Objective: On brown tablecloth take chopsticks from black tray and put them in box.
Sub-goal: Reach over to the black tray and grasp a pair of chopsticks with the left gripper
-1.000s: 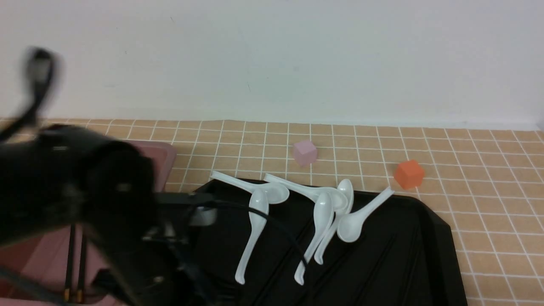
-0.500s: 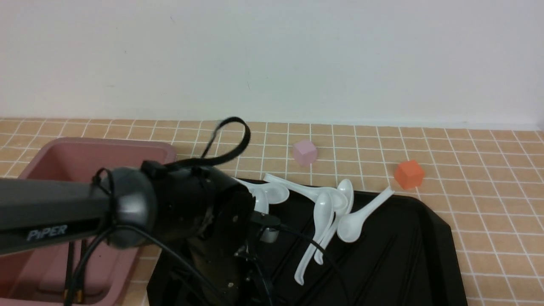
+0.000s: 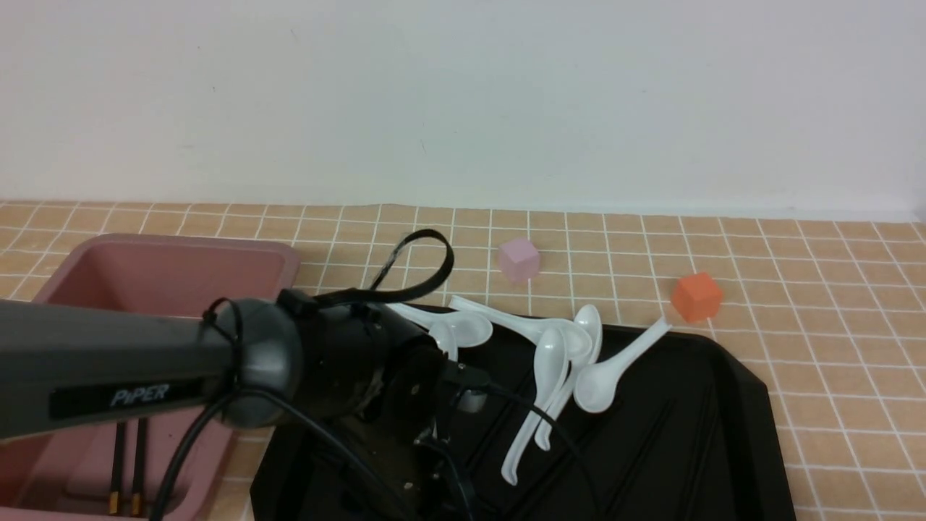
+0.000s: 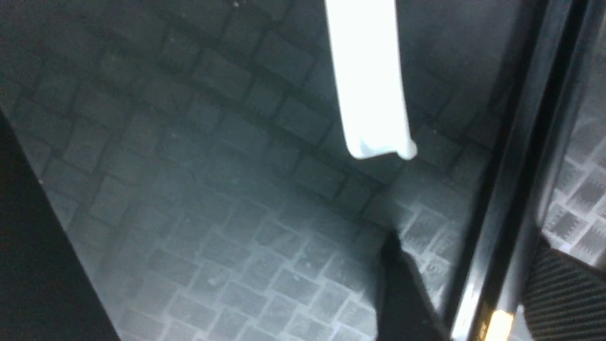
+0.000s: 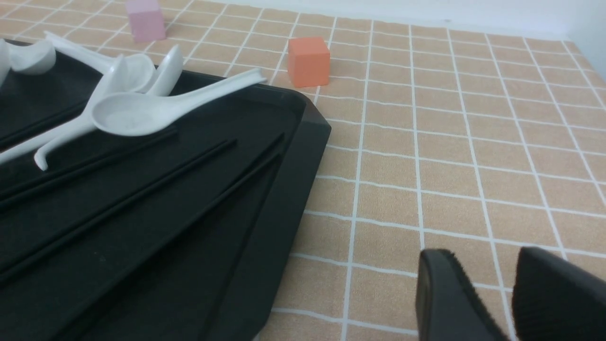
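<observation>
The black tray (image 3: 745, 376) lies on the brown tablecloth (image 3: 832, 362) and holds several black chopsticks (image 5: 156, 184) and white spoons. The pink box (image 3: 166, 250) at the left holds two chopsticks (image 3: 126, 463). My left arm's wrist (image 3: 362, 362) reaches over the tray's left part and hides its gripper in the front view. In the left wrist view my left gripper (image 4: 466, 246) is open just above the tray floor (image 4: 213, 213), with two gold-banded chopsticks (image 4: 502, 227) lying between its fingers. My right gripper (image 5: 483, 258) is empty over bare cloth to the right of the tray (image 5: 284, 189), jaws a little apart.
Several white soup spoons (image 3: 557, 362) lie over the tray's far rim; one handle end (image 4: 369, 94) is close to my left gripper. A small pink cube (image 3: 519, 259) and an orange cube (image 3: 696, 295) sit on the cloth behind the tray. A white wall runs along the back.
My left arm has swung right from above the box to over the tray and has come down low there. The chopsticks in the box and the spoons have not moved.
</observation>
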You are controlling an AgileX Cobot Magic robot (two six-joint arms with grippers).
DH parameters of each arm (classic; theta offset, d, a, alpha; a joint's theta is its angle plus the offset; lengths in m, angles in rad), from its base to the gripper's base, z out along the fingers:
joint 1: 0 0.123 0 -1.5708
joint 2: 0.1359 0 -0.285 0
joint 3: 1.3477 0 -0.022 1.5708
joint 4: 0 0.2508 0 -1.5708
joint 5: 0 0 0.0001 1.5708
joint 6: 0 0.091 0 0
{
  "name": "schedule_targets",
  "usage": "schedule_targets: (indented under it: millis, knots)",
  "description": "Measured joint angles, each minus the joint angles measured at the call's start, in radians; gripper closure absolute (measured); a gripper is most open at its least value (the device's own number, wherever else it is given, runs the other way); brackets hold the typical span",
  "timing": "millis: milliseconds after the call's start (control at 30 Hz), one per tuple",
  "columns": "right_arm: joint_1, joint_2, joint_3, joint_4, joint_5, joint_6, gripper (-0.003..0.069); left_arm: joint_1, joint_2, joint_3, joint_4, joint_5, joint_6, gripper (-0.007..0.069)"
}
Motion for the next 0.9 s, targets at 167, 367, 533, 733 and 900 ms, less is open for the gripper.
schedule_targets:
  millis: [167,367,533,733,900]
  knots:
    - [0.0,0.0,0.0,0.0,0.0,0.0,0.0419,0.0,0.012,-0.004,0.012,-0.014,0.0,0.0416]
    - [0.0,0.0,0.0,0.0,0.0,0.0,0.0419,0.0,0.022,-0.013,0.0,-0.004,0.007,0.0516]
    - [0.0,0.0,0.0,0.0,0.0,0.0,0.0419,0.002,0.008,-0.012,-0.021,-0.004,0.025,0.0515]
    - [0.0,0.0,0.0,0.0,0.0,0.0,0.0419,0.0,-0.101,0.0,-0.088,0.065,0.046,0.0515]
    - [0.0,0.0,0.0,0.0,0.0,0.0,0.0419,0.001,-0.233,-0.053,-0.116,0.258,0.13,0.0515]
